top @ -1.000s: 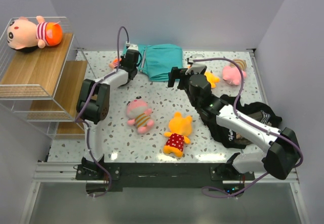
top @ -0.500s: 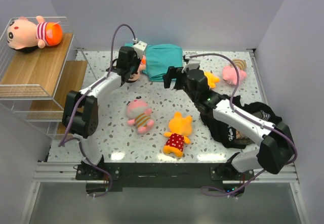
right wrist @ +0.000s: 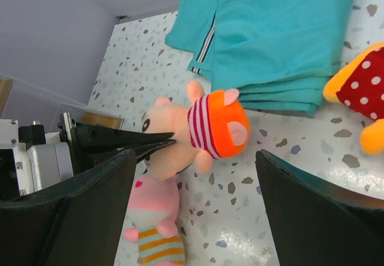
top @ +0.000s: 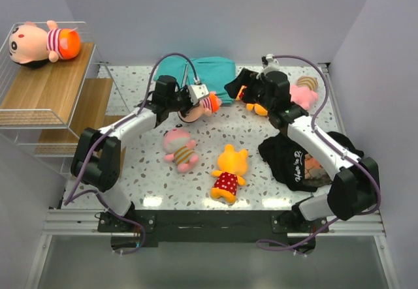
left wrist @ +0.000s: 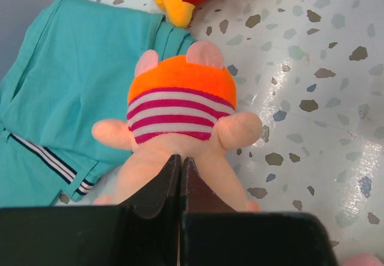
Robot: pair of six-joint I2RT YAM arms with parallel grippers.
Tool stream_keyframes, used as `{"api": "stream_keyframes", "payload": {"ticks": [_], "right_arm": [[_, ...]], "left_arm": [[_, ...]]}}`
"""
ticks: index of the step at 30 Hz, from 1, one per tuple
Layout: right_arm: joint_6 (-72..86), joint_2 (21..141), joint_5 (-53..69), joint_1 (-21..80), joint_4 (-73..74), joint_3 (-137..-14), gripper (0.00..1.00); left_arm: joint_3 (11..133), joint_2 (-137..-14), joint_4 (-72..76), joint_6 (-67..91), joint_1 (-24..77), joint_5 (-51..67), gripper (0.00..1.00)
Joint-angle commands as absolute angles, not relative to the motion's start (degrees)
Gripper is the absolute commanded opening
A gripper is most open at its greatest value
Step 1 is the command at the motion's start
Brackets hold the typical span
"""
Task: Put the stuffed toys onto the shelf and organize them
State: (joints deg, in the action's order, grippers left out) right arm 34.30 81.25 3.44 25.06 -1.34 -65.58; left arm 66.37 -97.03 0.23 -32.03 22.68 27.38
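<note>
My left gripper (top: pixel 188 100) is shut on the head of a peach stuffed toy (top: pixel 204 104) in a striped shirt and orange shorts, just in front of the teal cloth. In the left wrist view its fingertips (left wrist: pixel 180 161) pinch the toy (left wrist: pixel 180 107). My right gripper (top: pixel 236 85) stands open to the right of that toy, not touching it. In its own view the jaws (right wrist: pixel 193 155) frame the toy (right wrist: pixel 207 125) from a distance. A pink striped toy (top: pixel 179 148) and an orange one in a red dotted dress (top: pixel 228 172) lie mid-table. Another peach toy (top: pixel 40 41) lies on the shelf (top: pixel 52 96).
The teal cloth (top: pixel 212 75) lies at the back. Another orange toy (top: pixel 256 106) is half hidden under my right arm, and a pink toy (top: pixel 302 95) lies at the back right. A black garment (top: pixel 299 163) sits under the right forearm.
My left gripper has carried the peach toy rightward and nearer, off the cloth's left end. My right gripper has turned almost in place, and its jaws have narrowed a little.
</note>
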Motion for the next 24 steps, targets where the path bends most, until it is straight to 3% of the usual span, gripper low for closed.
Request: {"api": "stream_keyframes", "payload": {"ticks": [1, 8, 12, 16, 17, 19, 21, 24], "right_arm": [[37.8, 79.5, 7.9, 25.0, -2.1, -63.1, 0.84], [38.4, 76.0, 5.8, 25.0, -3.8, -59.1, 0.84], [38.3, 75.3, 5.2, 25.0, -3.7, -58.8, 0.84], [38.5, 73.8, 2.8, 25.0, -4.0, -57.3, 0.86], [38.4, 73.7, 2.6, 25.1, -4.0, -57.2, 0.86], [38.1, 73.4, 2.2, 25.0, -4.0, -57.0, 0.87], [37.9, 73.2, 2.0, 25.0, -4.0, -57.0, 0.87], [37.9, 72.9, 1.8, 25.0, -3.7, -57.0, 0.87]], "left_arm": [[68.0, -97.7, 0.1, -43.8, 22.8, 34.5, 0.00], [61.0, -95.2, -1.8, -62.1, 22.9, 33.1, 0.00], [63.1, -97.6, -1.7, -60.0, 22.9, 27.3, 0.00], [67.3, -100.5, -3.7, -52.6, 22.5, 26.7, 0.25], [67.1, -100.2, -2.0, -47.7, 22.5, 26.7, 0.41], [66.5, -98.9, 4.0, -43.1, 22.5, 24.9, 0.48], [67.1, -98.0, 6.3, -36.3, 22.5, 20.5, 0.49], [74.2, -99.5, 2.4, -28.1, 22.5, 14.9, 0.56]]}}
